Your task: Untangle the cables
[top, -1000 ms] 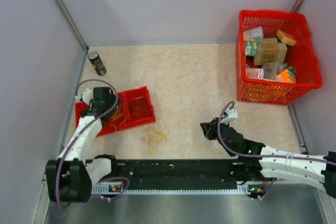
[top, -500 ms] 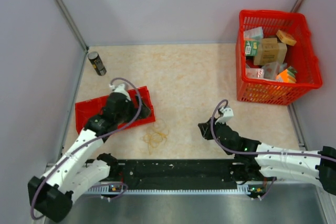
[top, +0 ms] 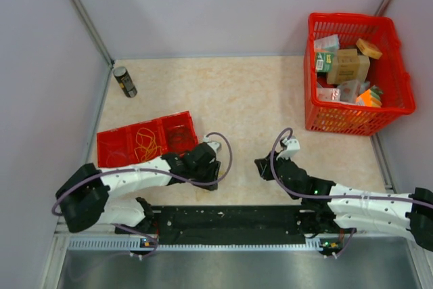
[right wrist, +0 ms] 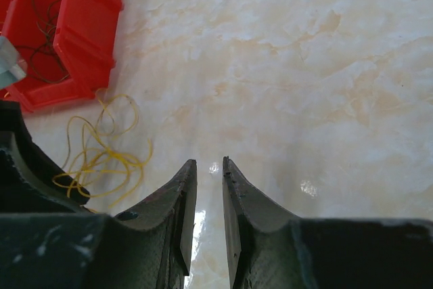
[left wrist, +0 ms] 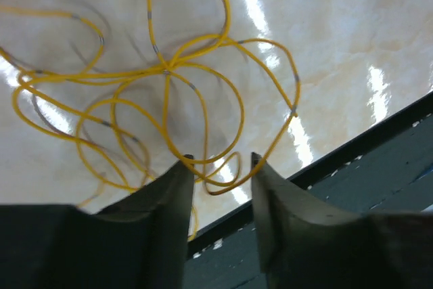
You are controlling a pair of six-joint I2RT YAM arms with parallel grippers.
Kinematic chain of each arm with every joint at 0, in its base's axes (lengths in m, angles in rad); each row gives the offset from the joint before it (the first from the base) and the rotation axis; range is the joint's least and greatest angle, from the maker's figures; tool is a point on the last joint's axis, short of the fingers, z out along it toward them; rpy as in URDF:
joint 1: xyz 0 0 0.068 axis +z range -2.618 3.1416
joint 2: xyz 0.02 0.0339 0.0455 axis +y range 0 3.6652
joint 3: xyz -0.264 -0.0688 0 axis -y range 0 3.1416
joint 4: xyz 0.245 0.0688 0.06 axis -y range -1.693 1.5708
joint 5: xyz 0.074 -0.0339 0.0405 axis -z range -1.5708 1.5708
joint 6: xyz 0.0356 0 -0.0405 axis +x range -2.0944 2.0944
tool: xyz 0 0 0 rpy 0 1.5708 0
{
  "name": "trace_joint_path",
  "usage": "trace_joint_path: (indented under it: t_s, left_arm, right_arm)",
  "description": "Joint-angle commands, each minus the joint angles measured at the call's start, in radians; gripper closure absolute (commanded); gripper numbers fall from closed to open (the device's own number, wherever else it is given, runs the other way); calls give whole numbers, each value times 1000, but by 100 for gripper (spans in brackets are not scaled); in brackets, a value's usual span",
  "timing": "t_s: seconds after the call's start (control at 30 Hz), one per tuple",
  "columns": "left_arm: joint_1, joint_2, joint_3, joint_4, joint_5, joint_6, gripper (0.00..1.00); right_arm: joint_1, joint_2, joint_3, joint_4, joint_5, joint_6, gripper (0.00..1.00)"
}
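Just off the near right corner of the red tray (top: pixel 108 155), the cables (left wrist: pixel 167 68) lie on the bare tabletop (top: pixel 257 99) as a loose heap of thin yellow loops that cross one another at many points. I can make out no dark strands in this heap. The left gripper (top: pixel 208 167) is stretched low from the tray's near side and sits right over the heap, so from above the wires are almost wholly hidden under it. Its wrist view shows why it is there: the left fingers (left wrist: pixel 177 197) are spread apart and grasping nothing, with the outermost loop lying just beyond their tips, which looks to me like a line-up for pinching one strand. The right gripper (top: pixel 262 167) waits on the far side of the heap from the tray, near the wires but apart from them. Its fingers (right wrist: pixel 177 201) are drawn close with only a slit between them, and they hold nothing. I take it as standing ready to pin or pull the other end. Inside the tray lie more thin wires (top: pixel 143 143), so it probably collects the freed ones.
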Motion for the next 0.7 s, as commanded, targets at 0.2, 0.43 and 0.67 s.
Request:
trace_joint_path:
  t_s: [0.2, 0.43, 0.67]
  left_arm:
    - [-88, 34, 249, 123, -63, 78, 100]
    - [-88, 9, 257, 199, 119, 43, 77]
    - [-85, -151, 146, 133, -142, -18, 30]
  right_arm:
    - [-7, -74, 7, 32, 5, -3, 77]
    - [-6, -171, -55, 68, -7, -13, 49]
    - [-39, -107, -15, 46, -105, 0, 20]
